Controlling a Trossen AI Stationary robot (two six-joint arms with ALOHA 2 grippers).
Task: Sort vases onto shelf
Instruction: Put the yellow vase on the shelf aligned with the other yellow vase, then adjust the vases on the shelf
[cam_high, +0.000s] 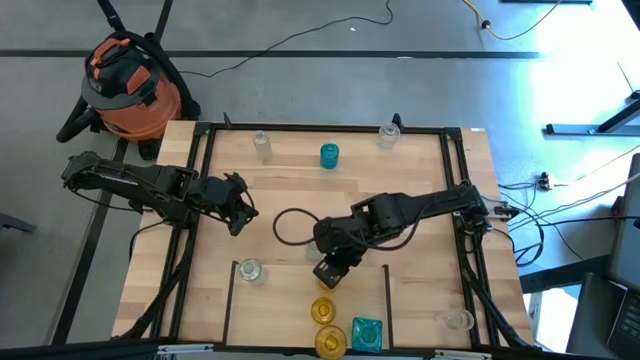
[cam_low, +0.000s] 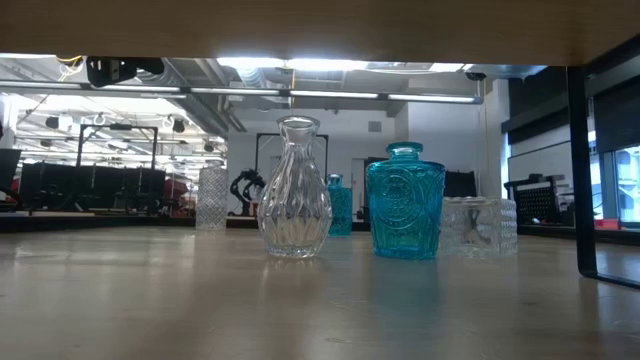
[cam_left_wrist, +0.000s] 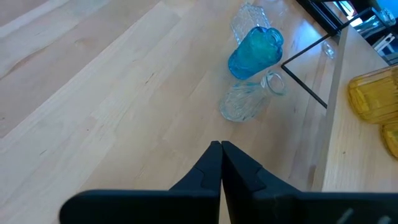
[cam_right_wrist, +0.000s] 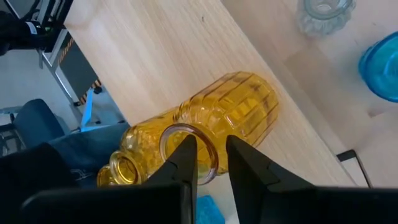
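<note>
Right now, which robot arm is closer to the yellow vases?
The right. Its gripper sits at the rim of a yellow vase, fingers either side of the glass. The left gripper is farther up the table, shut and empty.

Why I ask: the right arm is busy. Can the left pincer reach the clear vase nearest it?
Probably yes: the left pincer, shut, sits near the clear vase with only bare table between them.
</note>
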